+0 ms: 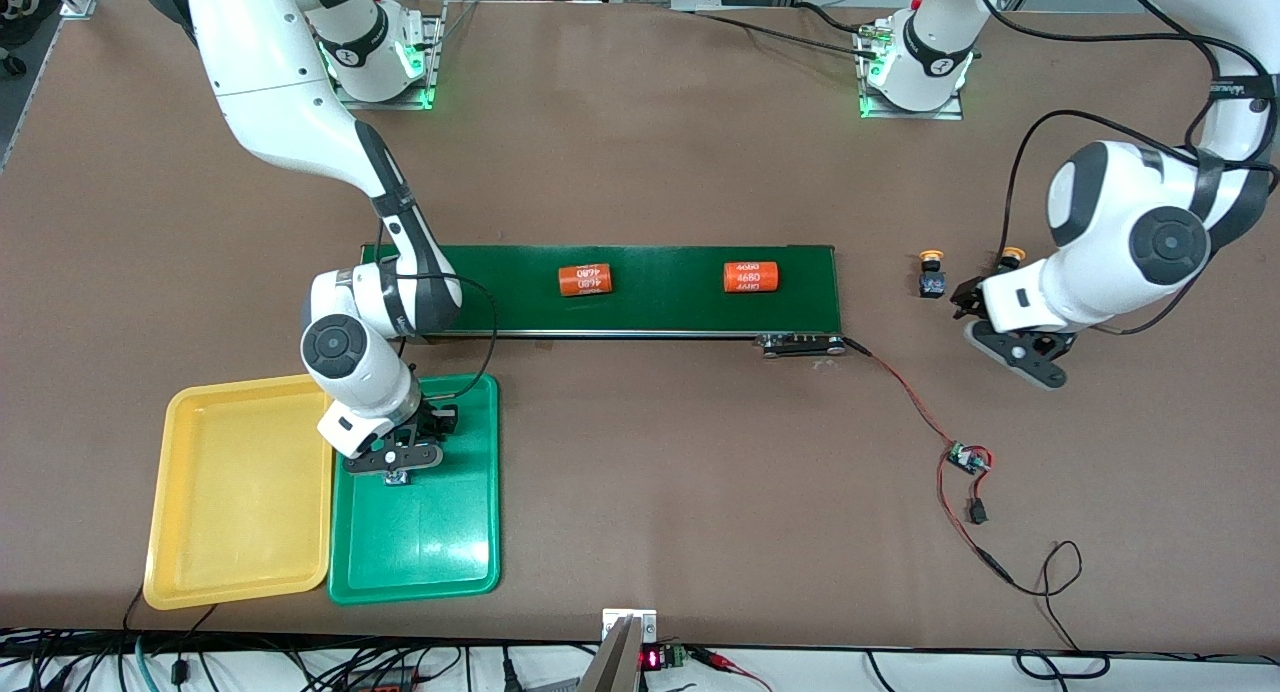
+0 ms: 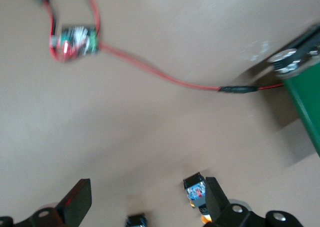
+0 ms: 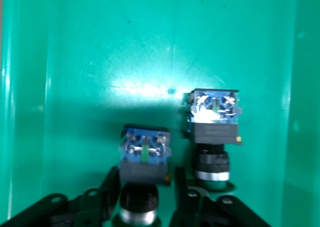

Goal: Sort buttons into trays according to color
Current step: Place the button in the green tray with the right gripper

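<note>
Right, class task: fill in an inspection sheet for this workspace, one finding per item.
Surface: brown table.
Job's things: two green buttons in the green tray; two yellow buttons on the table at the left arm's end, not yet in the yellow tray.
Clutter: two orange cylinders on the conveyor belt.
Grippers: left gripper open, by the yellow buttons; right gripper over the green tray, at one green button.
Cables: red-black wire from belt to circuit board.
Surroundings: loose cables along the table's edge nearest the camera.
</note>
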Tool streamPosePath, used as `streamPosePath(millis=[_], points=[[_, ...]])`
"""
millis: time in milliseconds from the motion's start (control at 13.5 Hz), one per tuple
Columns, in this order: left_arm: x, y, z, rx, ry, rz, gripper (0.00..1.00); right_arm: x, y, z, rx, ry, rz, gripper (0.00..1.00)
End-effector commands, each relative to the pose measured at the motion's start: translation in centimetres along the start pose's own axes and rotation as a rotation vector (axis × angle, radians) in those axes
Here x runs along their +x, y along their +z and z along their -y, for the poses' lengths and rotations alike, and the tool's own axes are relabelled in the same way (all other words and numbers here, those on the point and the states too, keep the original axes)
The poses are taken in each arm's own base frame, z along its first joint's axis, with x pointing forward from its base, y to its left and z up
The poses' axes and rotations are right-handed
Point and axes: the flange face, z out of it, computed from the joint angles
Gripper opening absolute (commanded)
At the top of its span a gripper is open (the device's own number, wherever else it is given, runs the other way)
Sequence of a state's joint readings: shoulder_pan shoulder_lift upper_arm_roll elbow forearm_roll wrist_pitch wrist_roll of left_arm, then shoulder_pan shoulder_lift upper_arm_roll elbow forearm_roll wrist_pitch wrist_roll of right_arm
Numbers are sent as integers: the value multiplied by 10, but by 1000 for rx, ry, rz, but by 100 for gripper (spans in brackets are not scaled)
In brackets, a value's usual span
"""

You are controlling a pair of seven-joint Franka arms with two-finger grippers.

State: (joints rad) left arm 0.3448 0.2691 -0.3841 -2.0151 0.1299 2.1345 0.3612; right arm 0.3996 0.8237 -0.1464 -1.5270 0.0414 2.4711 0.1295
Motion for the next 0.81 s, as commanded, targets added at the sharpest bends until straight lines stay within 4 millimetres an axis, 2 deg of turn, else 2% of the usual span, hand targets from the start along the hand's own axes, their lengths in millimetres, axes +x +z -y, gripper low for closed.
streamPosePath(millis=[0, 148, 222, 370, 444, 593, 741], points=[[-18, 16, -20, -25, -252, 53, 100, 6, 7, 3, 8, -2, -31, 83], [-26, 36, -32, -32, -395, 93, 100, 9, -2, 0, 12, -4, -41, 100], [-29, 39, -38, -25, -405, 95, 100, 9, -9, 3, 14, -6, -39, 100], [-33, 37, -34, -22, -402, 90, 100, 6, -41, 7, 14, -2, 25, 100], [-33, 38, -33, -24, -405, 91, 100, 4, -68, 14, 16, 3, 57, 100], [-36, 51, -29, -39, -418, 102, 100, 6, -105, 14, 23, 18, 68, 100], [-42, 69, -34, -44, -427, 98, 100, 2, -139, 10, 24, 22, 118, 100]])
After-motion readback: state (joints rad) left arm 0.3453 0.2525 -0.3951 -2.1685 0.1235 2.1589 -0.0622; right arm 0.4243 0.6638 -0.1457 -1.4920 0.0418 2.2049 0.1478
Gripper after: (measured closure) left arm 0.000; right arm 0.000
